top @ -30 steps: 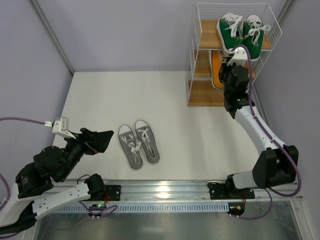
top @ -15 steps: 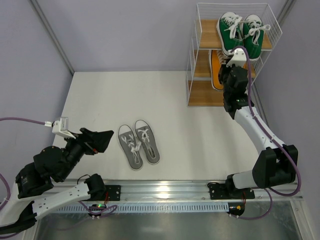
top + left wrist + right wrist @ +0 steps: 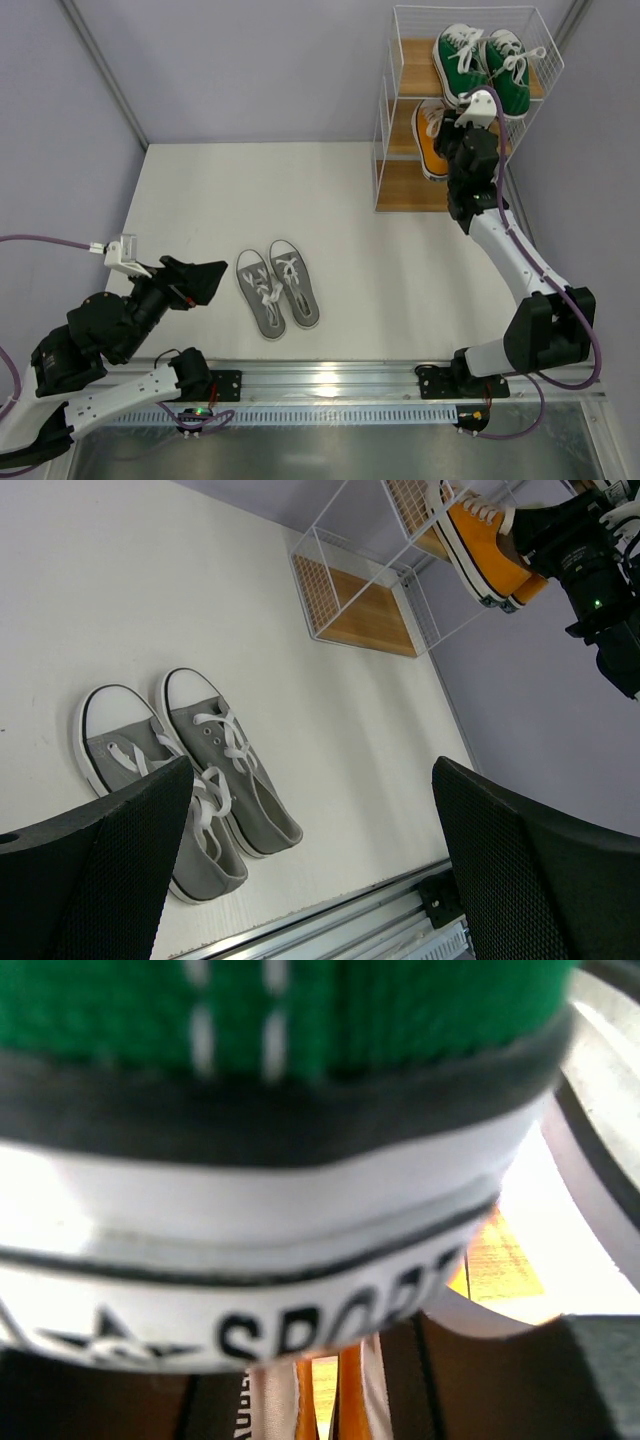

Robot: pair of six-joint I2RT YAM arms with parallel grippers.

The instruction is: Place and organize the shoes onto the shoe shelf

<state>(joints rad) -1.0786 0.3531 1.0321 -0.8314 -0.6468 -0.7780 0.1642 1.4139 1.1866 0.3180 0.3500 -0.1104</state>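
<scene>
My left gripper (image 3: 200,281) hangs high over the near left of the white table (image 3: 330,210), its jaws spread wide with nothing between them. The black fingers (image 3: 110,870) frame the left wrist view. Just to its right, the grey shoes (image 3: 277,288) lie side by side on the table, touching, toes pointing away from me. Far right, at the back, stands the shoe shelf (image 3: 412,62). The green shoes (image 3: 480,65) sit as a pair on the top board and the orange shoes (image 3: 432,135) on the middle board, while the bottom board (image 3: 410,187) is bare wood. My right gripper (image 3: 464,126) reaches into the middle tier at the orange pair, under the green heels. The right wrist view is filled by a blurred green heel, but that gripper is opening.
</scene>
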